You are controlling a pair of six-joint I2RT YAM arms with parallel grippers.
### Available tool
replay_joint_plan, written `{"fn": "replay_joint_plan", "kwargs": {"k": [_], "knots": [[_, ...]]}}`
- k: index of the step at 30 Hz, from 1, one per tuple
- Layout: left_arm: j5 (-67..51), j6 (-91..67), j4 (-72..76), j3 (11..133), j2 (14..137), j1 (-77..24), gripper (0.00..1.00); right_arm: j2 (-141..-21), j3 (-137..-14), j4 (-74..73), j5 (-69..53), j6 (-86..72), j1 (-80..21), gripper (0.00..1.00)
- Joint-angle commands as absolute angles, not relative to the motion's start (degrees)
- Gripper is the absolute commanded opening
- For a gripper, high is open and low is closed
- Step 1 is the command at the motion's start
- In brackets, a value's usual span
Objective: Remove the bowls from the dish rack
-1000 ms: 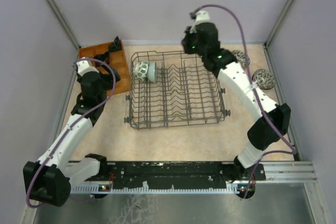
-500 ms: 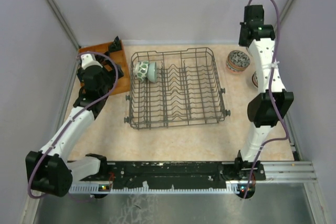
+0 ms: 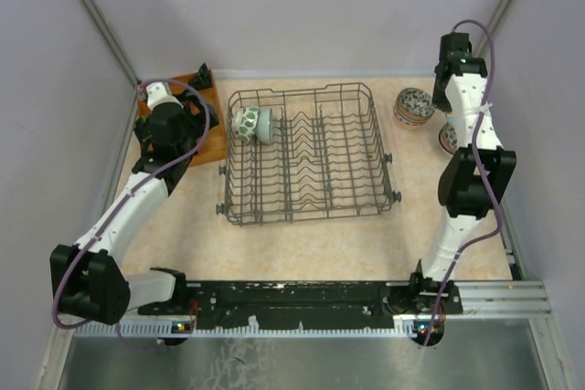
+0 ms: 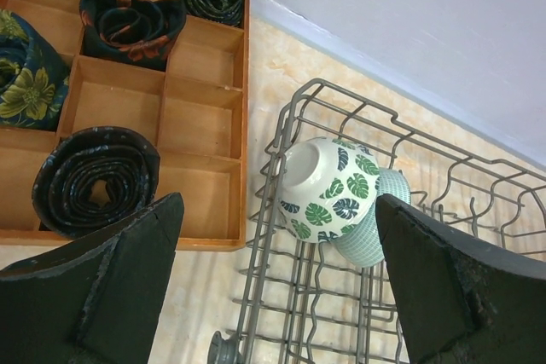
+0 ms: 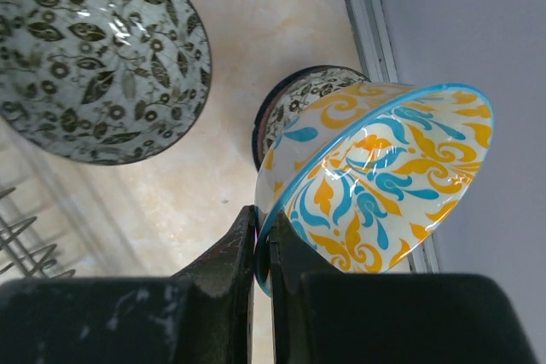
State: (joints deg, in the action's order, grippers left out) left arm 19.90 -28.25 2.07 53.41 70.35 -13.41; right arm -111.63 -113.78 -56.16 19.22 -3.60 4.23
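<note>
The dark wire dish rack stands mid-table. Two bowls lean at its back left: a white one with green leaves and a pale green one. The left wrist view shows the leaf bowl, the pale green bowl and the rack's wires. My left gripper is open and empty, left of and above these bowls. My right gripper is shut on the rim of a blue-and-orange bowl, holding it tilted above a dark patterned bowl on the table.
An orange-brown compartment tray with rolled dark cloths lies left of the rack. A leaf-patterned bowl stands right of the rack and also shows in the right wrist view. The right wall rail is close.
My right arm has swung from the rack's back right corner to the table's right side with the bowl. My left arm has turned toward the rack's back left corner.
</note>
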Motion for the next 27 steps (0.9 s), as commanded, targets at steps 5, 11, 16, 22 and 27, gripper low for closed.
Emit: {"fn": "replay_joint_plan", "kwargs": {"k": [5, 11, 16, 22, 27], "knots": [[17.5, -28.7, 1.9, 56.7, 71.9, -13.5, 0.99, -113.4, -113.3, -51.7, 17.6, -2.6, 8.0, 0.0], [17.7, -28.7, 1.7, 57.0, 71.8, -13.5, 0.99, -115.8, -113.3, -51.9, 16.0, -2.9, 9.3, 0.0], [17.3, -28.4, 1.5, 57.0, 72.2, -13.5, 0.99, -117.1, -112.7, -52.1, 15.9, -3.2, 9.4, 0.0], [17.4, -28.6, 2.0, 55.9, 72.0, -13.5, 0.99, -117.9, -111.9, -52.1, 15.6, -3.2, 9.7, 0.0], [17.4, -28.5, 2.0, 55.9, 72.1, -13.5, 0.99, -118.9, -111.8, -52.6, 15.0, -3.2, 9.9, 0.0]]}}
